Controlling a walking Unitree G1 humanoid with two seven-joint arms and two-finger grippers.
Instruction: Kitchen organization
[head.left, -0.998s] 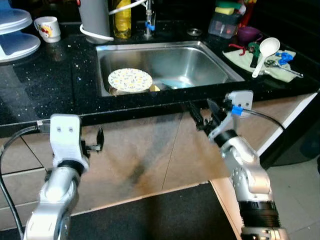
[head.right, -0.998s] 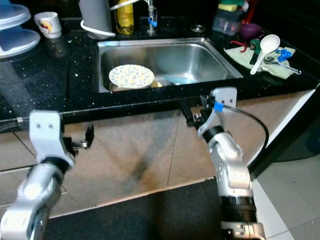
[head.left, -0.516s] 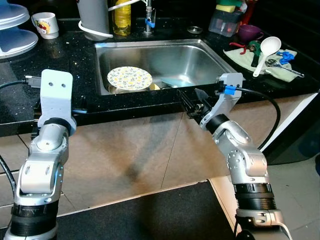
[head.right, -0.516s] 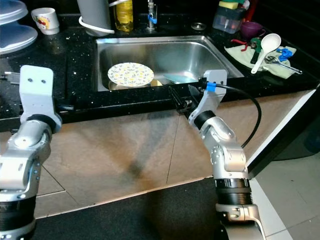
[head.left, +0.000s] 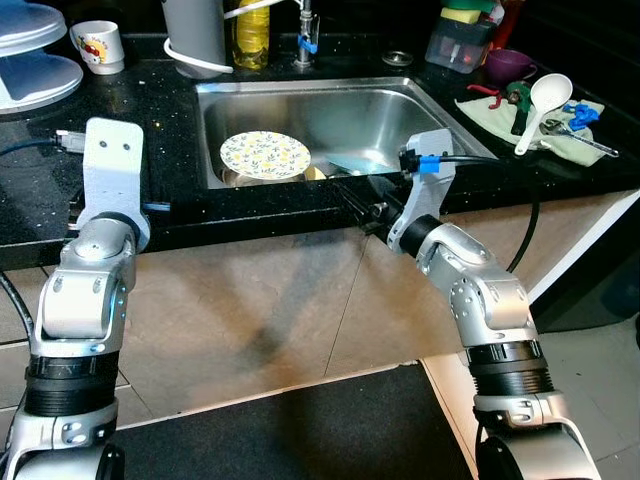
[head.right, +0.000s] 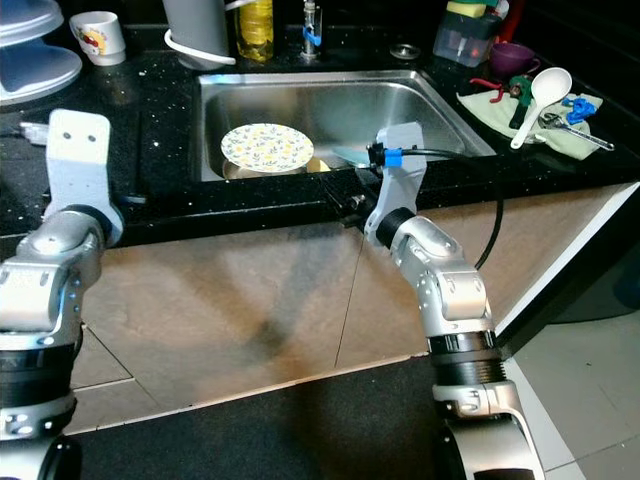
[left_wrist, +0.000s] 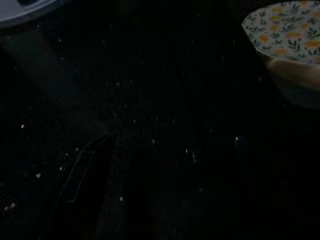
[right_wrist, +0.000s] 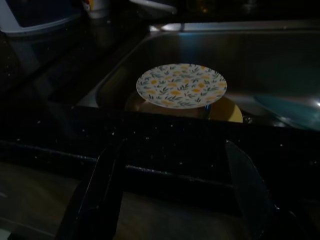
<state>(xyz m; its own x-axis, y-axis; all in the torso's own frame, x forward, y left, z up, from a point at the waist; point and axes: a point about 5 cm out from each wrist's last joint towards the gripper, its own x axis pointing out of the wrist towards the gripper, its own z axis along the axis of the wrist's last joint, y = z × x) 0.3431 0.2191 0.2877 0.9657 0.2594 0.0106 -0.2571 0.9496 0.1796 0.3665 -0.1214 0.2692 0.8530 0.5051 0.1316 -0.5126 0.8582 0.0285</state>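
Plate (head.left: 264, 155), floral, sits in the sink (head.left: 420, 110), left side, resting on top of yellowish dishes. A teal dish (head.left: 352, 165) lies right of it in the basin. My right gripper (right_wrist: 172, 192) is at the front edge of the desk (head.left: 130, 140), just short of the sink, fingers (right_wrist: 102, 187) spread apart, nothing between them, plate straight ahead. My left gripper (left_wrist: 80, 185) is up over the desk left of the sink; wrist view too dark, I can't tell its fingers' state. Mug (head.left: 98, 46) at back left, white ladle (head.left: 540, 100) on a cloth at right.
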